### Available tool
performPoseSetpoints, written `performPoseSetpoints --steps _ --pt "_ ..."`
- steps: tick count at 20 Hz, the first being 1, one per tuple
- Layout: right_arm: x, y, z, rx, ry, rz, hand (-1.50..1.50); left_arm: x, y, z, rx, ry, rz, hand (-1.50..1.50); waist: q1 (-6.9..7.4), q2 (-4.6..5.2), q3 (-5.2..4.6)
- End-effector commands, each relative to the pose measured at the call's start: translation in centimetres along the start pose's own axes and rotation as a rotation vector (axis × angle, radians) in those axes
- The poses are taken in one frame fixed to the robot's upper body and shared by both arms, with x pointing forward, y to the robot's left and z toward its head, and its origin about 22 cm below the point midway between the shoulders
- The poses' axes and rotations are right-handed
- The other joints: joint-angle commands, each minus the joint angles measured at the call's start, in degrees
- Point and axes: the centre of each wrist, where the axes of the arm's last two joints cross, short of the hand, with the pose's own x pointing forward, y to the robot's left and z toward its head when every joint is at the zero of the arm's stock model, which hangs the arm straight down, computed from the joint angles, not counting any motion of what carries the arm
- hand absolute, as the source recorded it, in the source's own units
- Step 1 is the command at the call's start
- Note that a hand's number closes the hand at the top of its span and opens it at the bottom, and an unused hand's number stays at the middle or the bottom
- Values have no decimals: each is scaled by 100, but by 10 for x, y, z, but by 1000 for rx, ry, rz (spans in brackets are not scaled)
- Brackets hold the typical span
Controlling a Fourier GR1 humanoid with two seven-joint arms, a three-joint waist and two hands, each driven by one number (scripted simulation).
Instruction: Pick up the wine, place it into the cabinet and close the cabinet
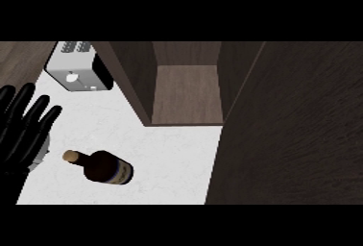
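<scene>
Head view: the wine bottle (pixel 105 166) is seen near the tabletop's (pixel 170 144) front edge, ungrasped, so the pick-up step is judged not yet begun. The left hand (pixel 21 129) is held at the left edge, fingers straight and open. The cabinet (pixel 186 91) stands open at the back. A reach toward the bottle is called for next.
</scene>
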Motion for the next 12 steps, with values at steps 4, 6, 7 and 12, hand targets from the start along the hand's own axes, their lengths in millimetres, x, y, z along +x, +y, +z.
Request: performPoseSetpoints --steps 4,6,7,12 --pt "34 6 23 -60 -107 50 -150 -23 0 4 -18 -17 -5 -150 -12 3 -8" --pt "35 7 20 -57 -74 70 -150 -22 7 5 -13 -4 -1 -150 6 4 -10" --pt "39 -1 31 -69 -79 65 -150 -27 7 10 11 -5 16 -150 -23 -4 -5" --pt "41 3 28 -63 -84 58 -150 -45 23 3 47 -1 -17 -150 -40 -1 -7"
